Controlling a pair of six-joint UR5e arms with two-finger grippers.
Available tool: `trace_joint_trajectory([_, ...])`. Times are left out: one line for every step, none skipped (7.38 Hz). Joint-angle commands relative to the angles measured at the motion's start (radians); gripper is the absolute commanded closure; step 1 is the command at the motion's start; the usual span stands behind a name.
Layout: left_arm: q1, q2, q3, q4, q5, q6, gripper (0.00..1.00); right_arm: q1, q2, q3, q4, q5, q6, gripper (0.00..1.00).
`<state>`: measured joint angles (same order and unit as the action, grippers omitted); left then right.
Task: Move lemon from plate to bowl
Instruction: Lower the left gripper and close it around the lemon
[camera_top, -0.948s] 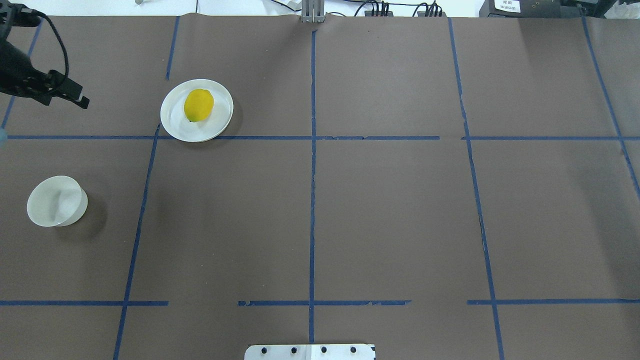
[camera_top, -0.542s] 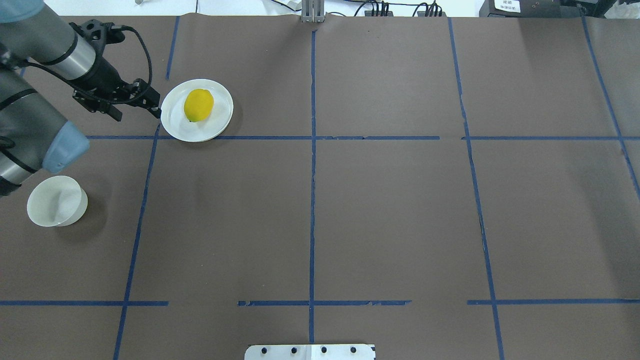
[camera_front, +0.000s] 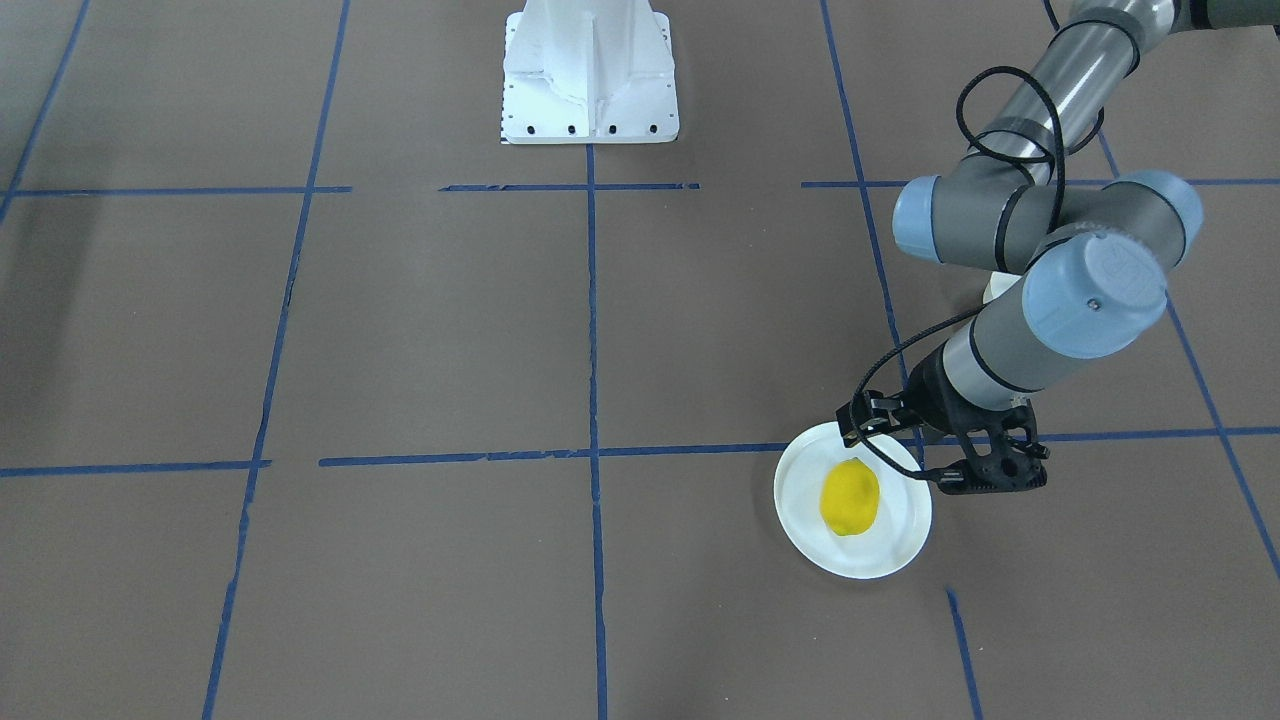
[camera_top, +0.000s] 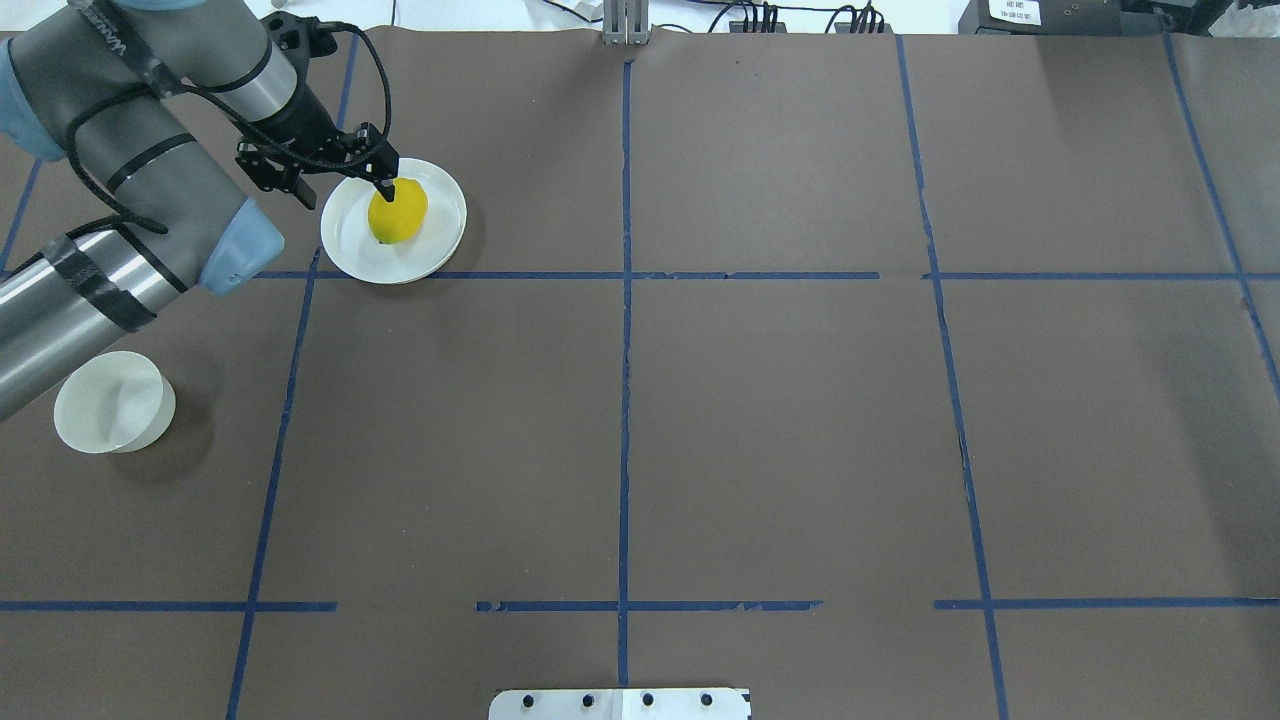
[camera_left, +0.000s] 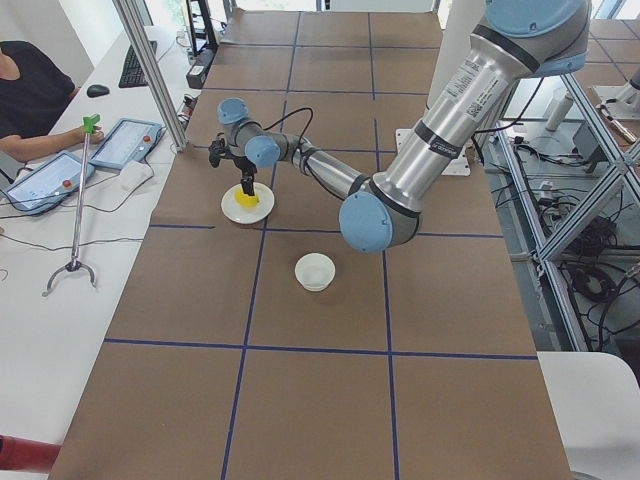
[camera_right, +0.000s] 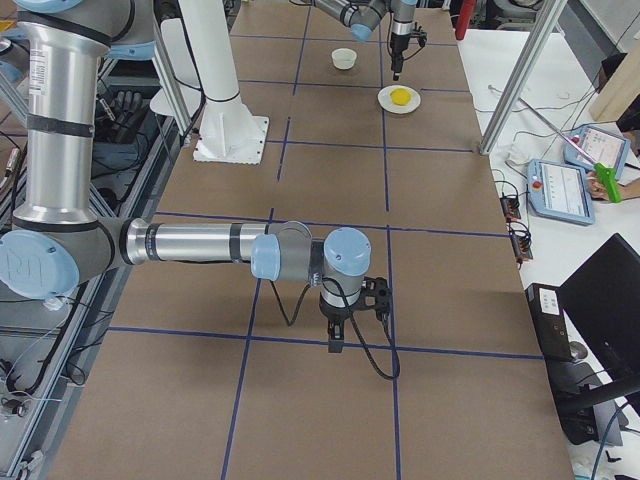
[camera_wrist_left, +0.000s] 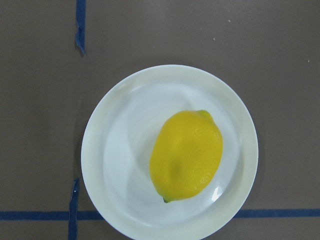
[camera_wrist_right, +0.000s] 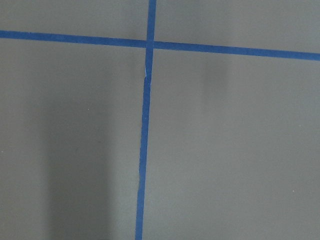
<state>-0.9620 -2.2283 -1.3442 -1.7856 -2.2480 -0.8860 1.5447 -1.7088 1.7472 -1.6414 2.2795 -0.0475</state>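
Small bright-yellow oval lemon (camera_wrist_left: 186, 155) lies on a flat round white disposable plate (camera_wrist_left: 100, 165), just off centre. In the left wrist view its long axis runs near-vertical, leaning right: dark pointed tip bottom-left, nub top-right. Black two-finger L gripper (camera_top: 343, 188) hangs over the plate, fingers spread, holding nothing. Small deep white bowl (camera_top: 110, 402) sits well apart from the plate, toward the robot & its left. R gripper (camera_right: 335, 345) is far from the plate; can't tell whether released or clenched. Arm lettering is too small to read.

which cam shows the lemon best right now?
Left wrist-mounted: the lemon is large and unobstructed on the plate. Overhead and front-facing show it small; side views tiny; right wrist not at all.
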Motion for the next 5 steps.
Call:
trace_joint_trajectory([0.022, -0.047, 0.071, -0.012, 0.044, 0.001, 0.0, 0.0, 0.0, 0.0, 0.0, 0.0, 0.0, 0.0])
trace_joint_trajectory([0.031, -0.069, 0.117, -0.046, 0.059, -0.004, 0.0, 0.0, 0.0, 0.0, 0.0, 0.0, 0.0, 0.0])
trace_joint_trajectory([0.035, -0.082, 0.152, -0.076, 0.061, -0.02, 0.0, 0.0, 0.0, 0.0, 0.0, 0.0, 0.0, 0.0])
trace_joint_trajectory([0.037, -0.083, 0.178, -0.108, 0.061, -0.022, 0.0, 0.0, 0.0, 0.0, 0.0, 0.0, 0.0, 0.0])
trace_joint_trajectory([0.039, -0.086, 0.198, -0.119, 0.062, -0.024, 0.0, 0.0, 0.0, 0.0, 0.0, 0.0, 0.0, 0.0])
